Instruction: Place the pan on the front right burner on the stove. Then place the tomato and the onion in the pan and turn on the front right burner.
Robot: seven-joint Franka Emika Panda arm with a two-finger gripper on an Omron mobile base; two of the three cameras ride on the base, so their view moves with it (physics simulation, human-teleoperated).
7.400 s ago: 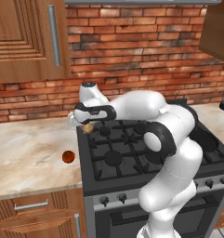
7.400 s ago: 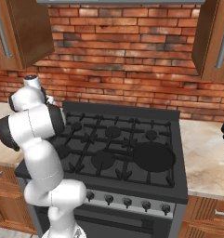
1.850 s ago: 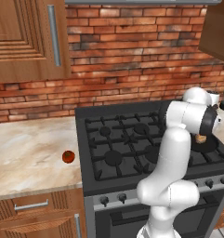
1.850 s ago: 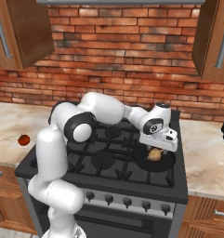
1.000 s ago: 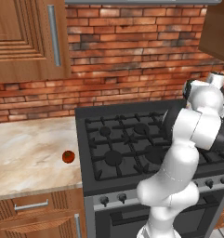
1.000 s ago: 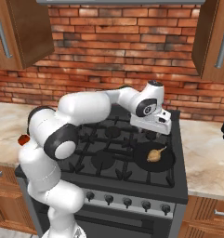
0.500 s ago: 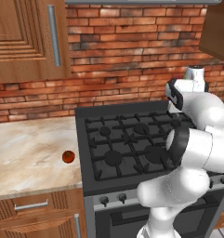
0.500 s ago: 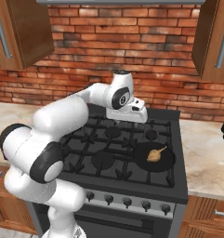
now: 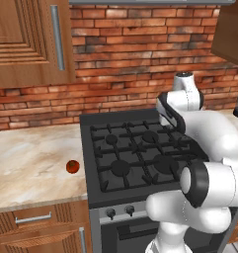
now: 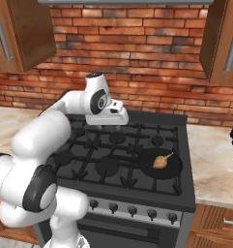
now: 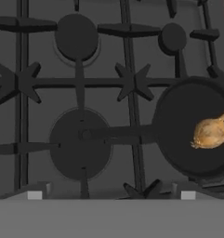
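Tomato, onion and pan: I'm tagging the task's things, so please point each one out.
tomato [image 9: 72, 166], left base view, middle of the red ball on the counter.
onion [image 10: 159, 162], right base view, middle of the bulb.
pan [image 11: 178, 139], hand view, bare black floor left of the onion.

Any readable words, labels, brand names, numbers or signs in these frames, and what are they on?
None: no text can be read anywhere.
The stove, its knobs, the pan, the cabinets and the brick wall carry no legible marks.
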